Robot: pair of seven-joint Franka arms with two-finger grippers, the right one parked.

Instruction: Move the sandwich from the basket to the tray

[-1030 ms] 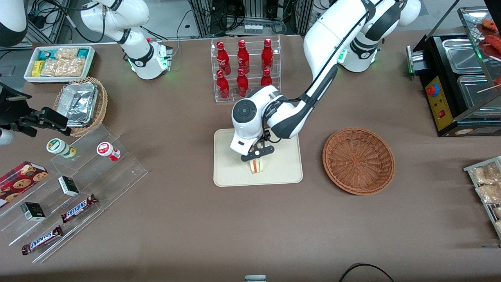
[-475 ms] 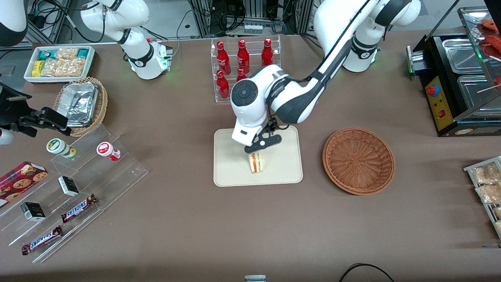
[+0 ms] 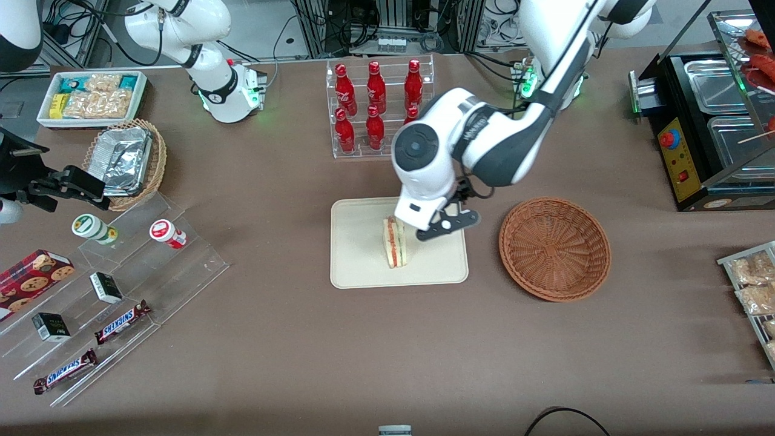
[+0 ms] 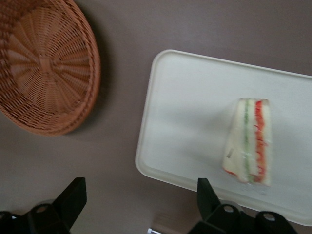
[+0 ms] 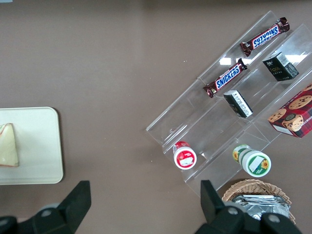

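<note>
**On the tray: sandwich delivered, grip released**

On the cream tray (image 3: 357,266), lying freely: the wrapped sandwich (image 3: 396,243), evidently set down for good. Hovering above the tray's edge nearest the wicker basket (image 3: 554,248): the left gripper (image 3: 447,224), fingers spread wide, holding nothing. Showing in the front and left wrist views: the basket (image 4: 44,68) sitting bare inside.
</note>
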